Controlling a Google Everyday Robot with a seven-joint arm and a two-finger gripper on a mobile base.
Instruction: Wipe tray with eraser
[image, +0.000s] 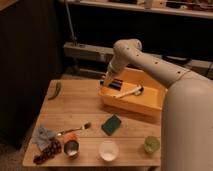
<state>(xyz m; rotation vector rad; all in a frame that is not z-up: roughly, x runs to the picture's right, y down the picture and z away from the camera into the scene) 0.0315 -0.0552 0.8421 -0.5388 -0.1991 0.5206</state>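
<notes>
We see the arm (150, 62) reach in from the right and bend down to the left end of the tray (125, 105), which stands on the right rear part of the tabletop (75, 107). The end effector (110, 79) hangs at the tray's left wall, low over the rim. The eraser (114, 84) shows as a dark and light striped block right at the end effector, above the tray's left end. We cannot tell whether the end effector is spread or pinching the eraser. A white spoon (129, 92) lies in the tray, just right of the eraser. In front of the tray, apart from it, a green sponge (111, 124) lies flat on the wood. Along the front edge stand a white bowl (108, 150) and, to its right, a green cup (151, 144). At front left we see a fork (75, 129), a grey cloth (42, 134), dark grapes (46, 151) and a metal can (71, 147) close together. A long green vegetable (56, 90) lies near the left rear corner.
</notes>
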